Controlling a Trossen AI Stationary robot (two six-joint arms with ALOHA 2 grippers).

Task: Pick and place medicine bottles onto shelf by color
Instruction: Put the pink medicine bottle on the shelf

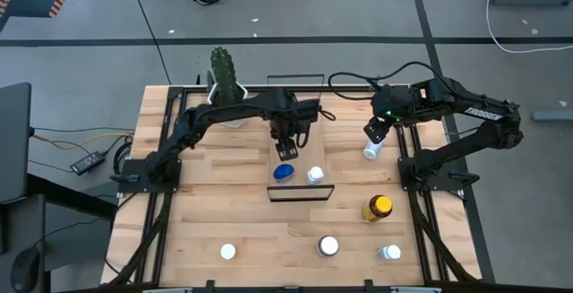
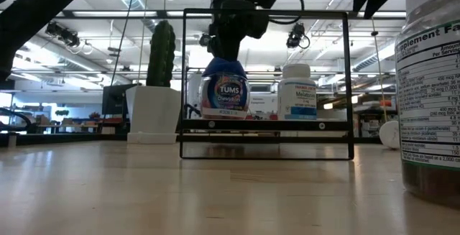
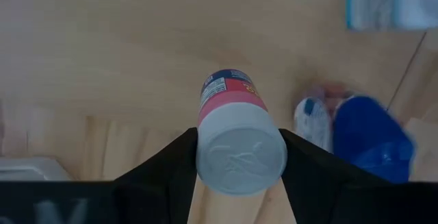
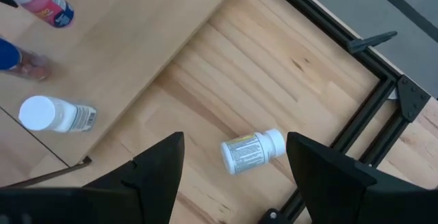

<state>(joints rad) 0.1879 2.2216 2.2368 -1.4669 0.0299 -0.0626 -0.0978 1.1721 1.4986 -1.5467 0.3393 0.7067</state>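
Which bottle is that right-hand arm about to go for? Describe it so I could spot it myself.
Find the long light-wood shelf in the table's middle, then look just off its right side, below the open right gripper. There a small white bottle lies on its side; every other bottle on the table stands upright.

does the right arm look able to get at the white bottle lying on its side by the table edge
Probably yes: the right end effector hangs open right above the fallen white bottle, with bare tabletop around it. The left end effector is over the shelf, holding a pink bottle.

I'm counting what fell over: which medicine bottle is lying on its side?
The white bottle beside the shelf, under the right hand, with its label facing up. The others stand upright, caps up, except one gripped by the left hand.
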